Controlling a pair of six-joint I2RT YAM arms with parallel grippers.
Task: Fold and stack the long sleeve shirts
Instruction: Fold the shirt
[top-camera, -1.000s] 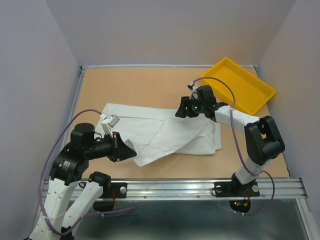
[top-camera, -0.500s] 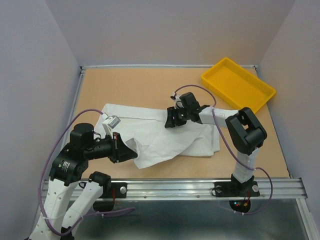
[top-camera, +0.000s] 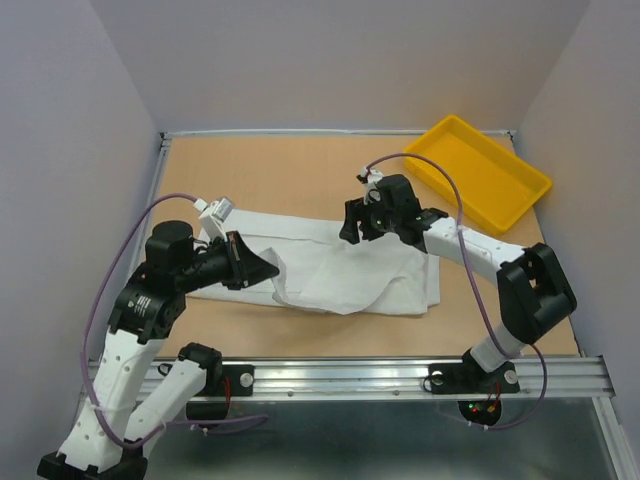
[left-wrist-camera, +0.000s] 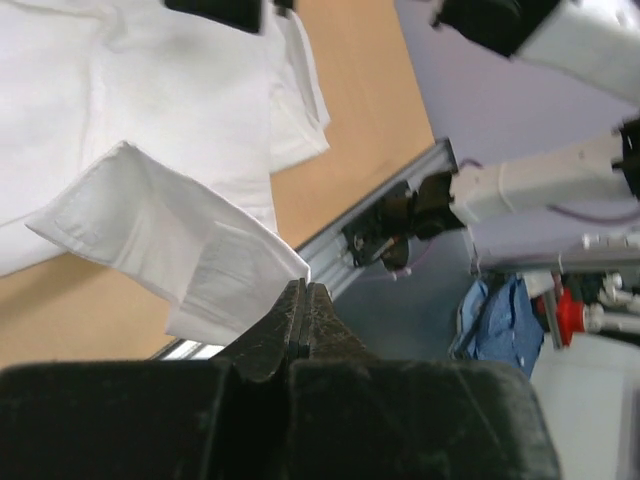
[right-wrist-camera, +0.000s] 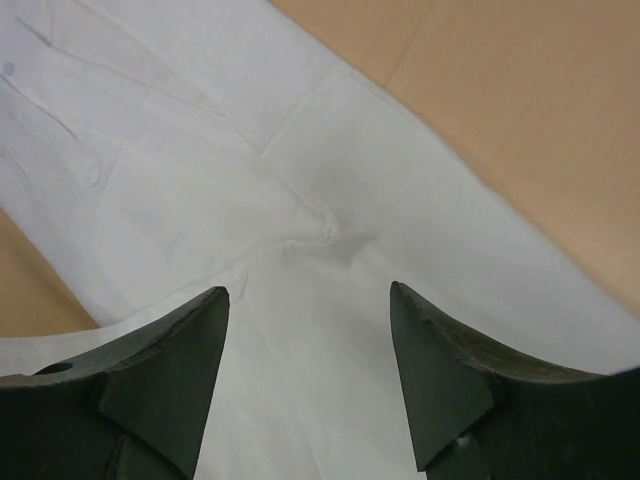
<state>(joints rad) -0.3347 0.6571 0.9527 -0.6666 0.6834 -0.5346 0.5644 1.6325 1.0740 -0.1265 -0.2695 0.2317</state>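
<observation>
Rumpled white long sleeve shirt (top-camera: 340, 275), loosely folded lengthwise; one end raised

You have nothing readable here. No lettering, label, brand or number can be made out on the white shirt (top-camera: 345, 275), the yellow tray (top-camera: 520, 185) or the table (top-camera: 280, 170). The only candidate is a cluster of small pale marks on the black link of the left arm (top-camera: 140, 305), just beside the shirt's left end, and they are too small for you to make out.
</observation>
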